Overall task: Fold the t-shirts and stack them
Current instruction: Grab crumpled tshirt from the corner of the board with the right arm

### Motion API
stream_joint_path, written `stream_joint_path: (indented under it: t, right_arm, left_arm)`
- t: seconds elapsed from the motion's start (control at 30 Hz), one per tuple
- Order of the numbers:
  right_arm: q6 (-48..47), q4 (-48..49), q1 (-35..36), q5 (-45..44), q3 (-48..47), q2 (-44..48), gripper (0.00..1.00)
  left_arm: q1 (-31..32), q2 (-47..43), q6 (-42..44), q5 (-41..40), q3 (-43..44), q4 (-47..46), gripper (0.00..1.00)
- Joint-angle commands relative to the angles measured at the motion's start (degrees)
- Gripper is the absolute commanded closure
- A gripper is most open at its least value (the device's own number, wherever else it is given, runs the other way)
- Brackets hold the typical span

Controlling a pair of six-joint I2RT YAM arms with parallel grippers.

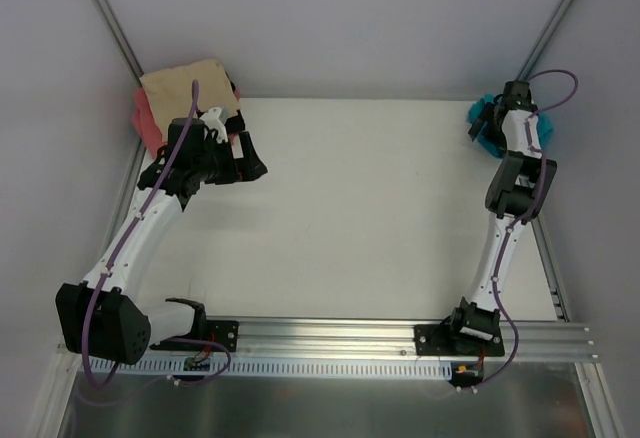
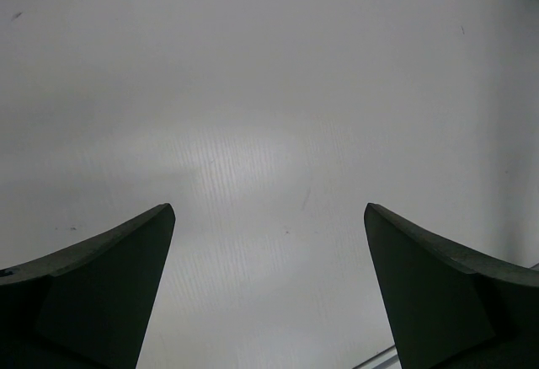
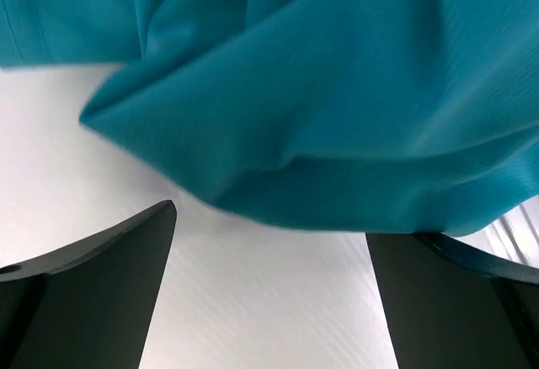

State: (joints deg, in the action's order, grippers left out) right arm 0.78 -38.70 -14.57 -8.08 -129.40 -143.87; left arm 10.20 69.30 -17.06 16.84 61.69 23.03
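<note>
From above, the tan tee (image 1: 185, 83) lies over the coral tee (image 1: 146, 123) at the table's (image 1: 380, 208) far left corner, just beside my left gripper (image 1: 250, 163). The teal tee (image 1: 480, 123) bunches at its far right edge.

Left wrist: my jaws stand apart over bare table.

Right wrist: my right gripper (image 3: 269, 209) is spread and empty above the table, with teal cloth just ahead.

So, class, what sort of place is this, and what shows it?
Probably a robotics lab test cell, not a home: left arm and right arm bolted to a metal rail, a white table boxed in by plain panels, teal t-shirt and tan t-shirt at its far corners.
</note>
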Motion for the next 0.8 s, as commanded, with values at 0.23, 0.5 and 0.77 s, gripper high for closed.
stream_joint_path:
  t: [0.23,0.5,0.77]
  right_arm:
    - [3.8,5.5,-2.9,1.8,-5.4,-2.2,1.00]
    - [6.2,5.1,-2.8,8.2,-1.8,2.0,1.00]
    - [11.7,2.1,7.0,30.4,5.0,20.8,0.99]
  left_arm:
    - [0.5,1.9,0.6,0.3,2.2,-2.2,0.01]
    - [0.6,3.4,0.7,0.4,4.1,-2.5,0.01]
    - [1.6,5.8,-1.0,2.1,3.7,-8.3,0.01]
